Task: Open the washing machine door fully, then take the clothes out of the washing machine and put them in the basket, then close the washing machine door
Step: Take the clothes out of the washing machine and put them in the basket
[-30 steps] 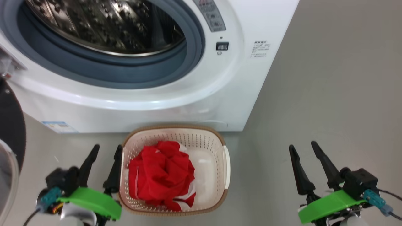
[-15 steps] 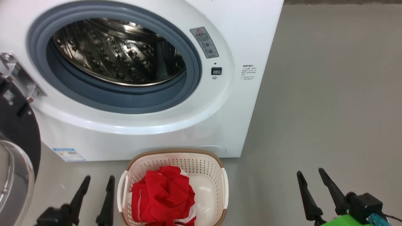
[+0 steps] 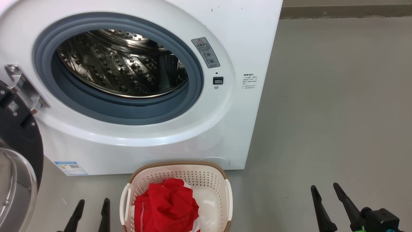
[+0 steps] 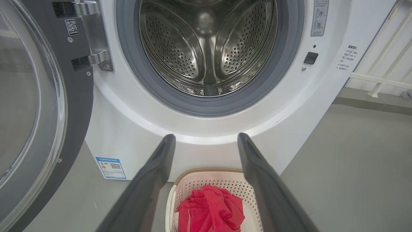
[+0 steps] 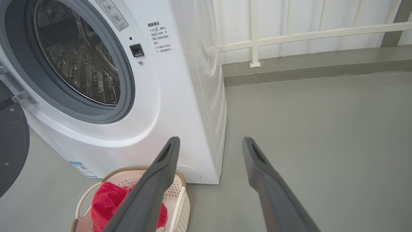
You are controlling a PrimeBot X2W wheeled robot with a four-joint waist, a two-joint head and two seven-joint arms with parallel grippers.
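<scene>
- The washing machine (image 3: 251, 38) is a white front-loader standing on a grey floor (image 3: 322, 112). Its steel drum (image 3: 122, 64) is perforated and shows no laundry behind the grey rubber ring (image 3: 128, 112).
- The door (image 3: 19, 135) is swung wide open to the left of the machine. It hangs on a metal hinge (image 3: 24, 85), with its black rim and glass bowl (image 3: 13, 193) facing the front.
- Right of the machine's opening is a grey sticker (image 3: 206, 52) with a red warning triangle on top and small pictograms below. Under it sits a small black latch socket (image 3: 218, 80).
- Further right on the machine's front is a text block (image 3: 250, 82) of several lines of Chinese characters, too small to read surely.
- A blue label (image 4: 112, 167) at the machine's lower left corner carries a QR code, and its print is illegible.
- A QR sticker (image 4: 71, 27) sits on the door's inner rim beside the hinge. The digits beneath it are too fine to read.
- The basket (image 3: 177, 163) stands on the floor just in front of the machine's base. The red clothes (image 3: 167, 206) are bunched inside it, with some white fabric showing beside them.
- The left gripper (image 3: 93, 201) is in front of the machine, just left of the basket, with its fingers spread and nothing held.
- The right gripper (image 3: 325, 187) is well to the right of the basket, past the machine's right corner, with its fingers parted and nothing held.
- A white railing (image 5: 289, 32) runs behind the machine's right side.
</scene>
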